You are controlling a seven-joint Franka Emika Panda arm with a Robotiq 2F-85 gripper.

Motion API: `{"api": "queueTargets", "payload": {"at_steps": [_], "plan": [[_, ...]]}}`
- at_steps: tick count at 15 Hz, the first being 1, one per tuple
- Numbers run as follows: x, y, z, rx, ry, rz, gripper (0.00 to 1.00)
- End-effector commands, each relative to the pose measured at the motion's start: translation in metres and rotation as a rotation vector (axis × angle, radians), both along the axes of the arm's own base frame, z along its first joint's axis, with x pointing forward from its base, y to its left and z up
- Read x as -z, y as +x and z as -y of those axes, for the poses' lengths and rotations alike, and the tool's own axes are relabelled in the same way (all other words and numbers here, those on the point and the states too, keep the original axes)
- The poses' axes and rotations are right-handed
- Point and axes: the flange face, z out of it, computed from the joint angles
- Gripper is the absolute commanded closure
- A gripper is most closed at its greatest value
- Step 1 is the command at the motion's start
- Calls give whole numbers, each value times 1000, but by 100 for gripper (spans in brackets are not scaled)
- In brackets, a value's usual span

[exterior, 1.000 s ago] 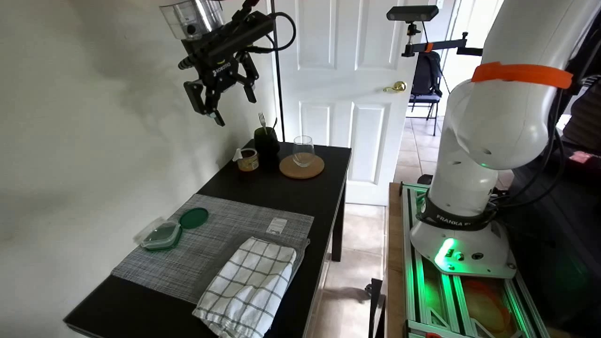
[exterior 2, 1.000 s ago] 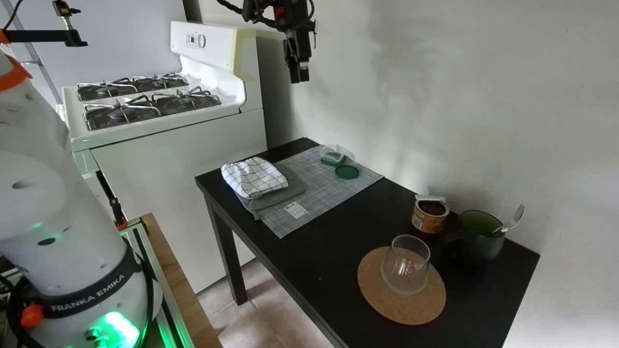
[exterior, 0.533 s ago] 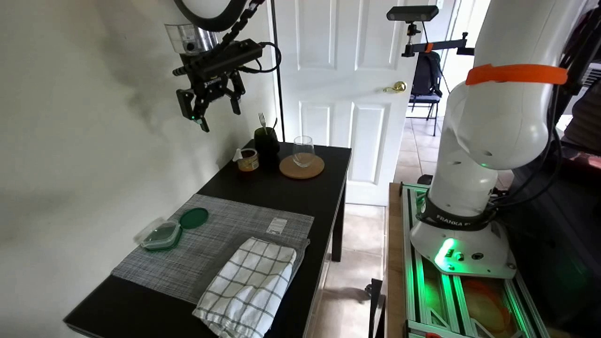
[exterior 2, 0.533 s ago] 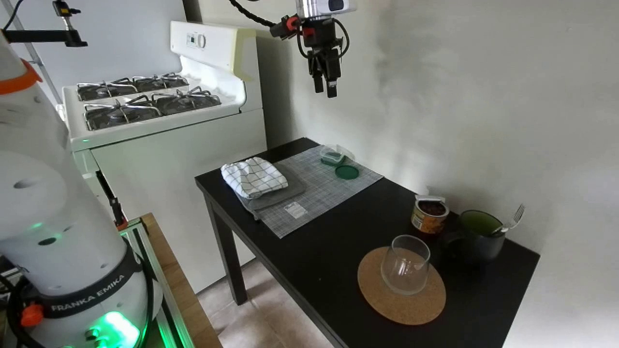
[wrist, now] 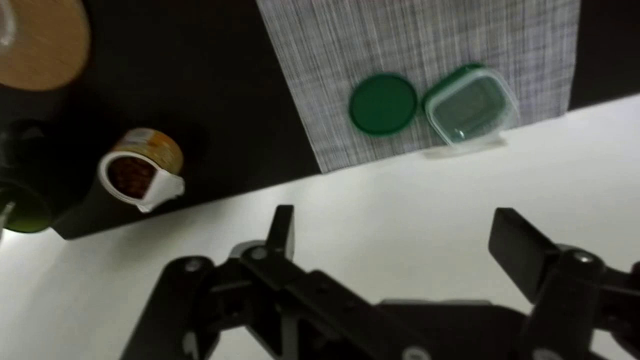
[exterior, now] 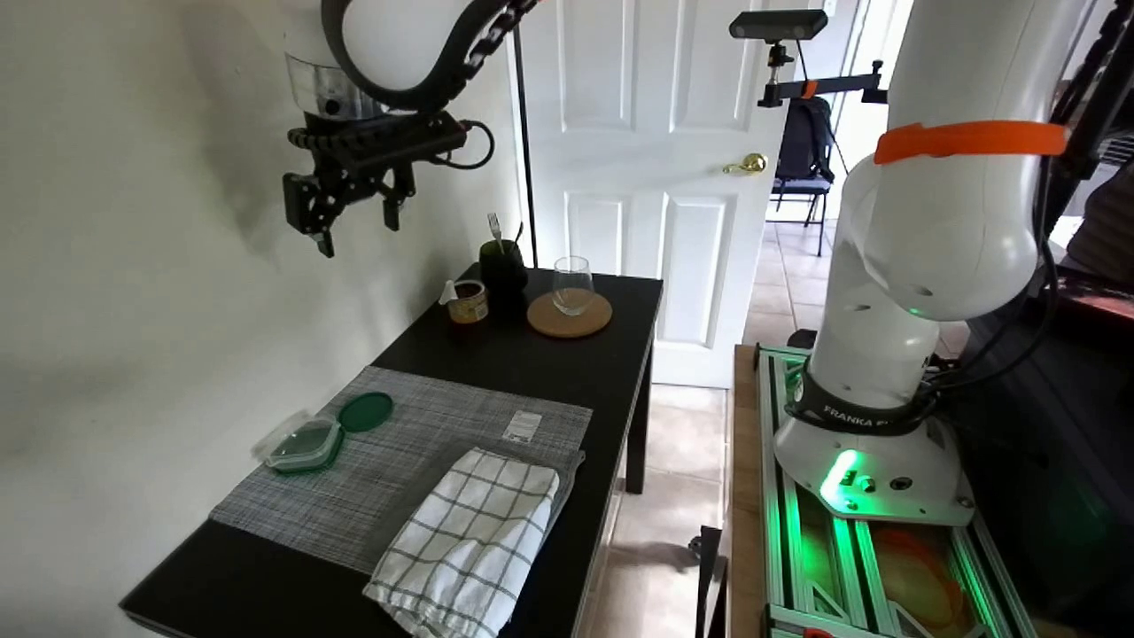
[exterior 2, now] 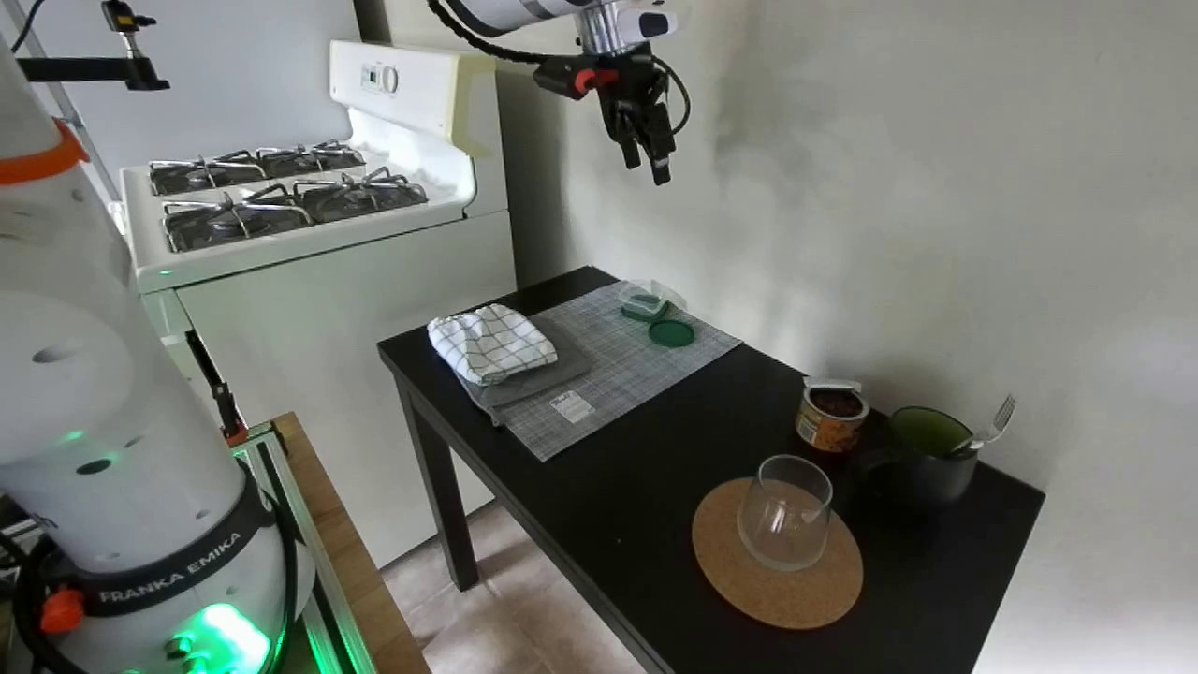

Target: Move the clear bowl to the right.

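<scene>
The clear bowl (wrist: 469, 107) sits over a green lid (wrist: 448, 81) at the edge of the grey mat (exterior: 434, 412) nearest the wall (exterior: 133, 266); a green disc (wrist: 383, 104) lies flat on the mat, just beside them; the claw (wrist: 395, 217), released and spread wide, hangs higher than the mat and well apart from it; off the mat, a glass (exterior 2: 784, 515) stands on a cork disc (exterior 2: 786, 604) on the counter (exterior 2: 646, 477).

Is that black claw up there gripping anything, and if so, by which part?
Nothing is held: the gripper is open, its fingers apart with only wall showing between them.
</scene>
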Motion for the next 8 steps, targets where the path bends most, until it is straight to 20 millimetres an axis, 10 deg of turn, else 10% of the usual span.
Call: {"api": "queueTargets", "payload": {"at_steps": [1, 8], "plan": [[37, 23, -7, -54, 67, 138, 0], [157, 35, -33, -94, 256, 66, 0]]}}
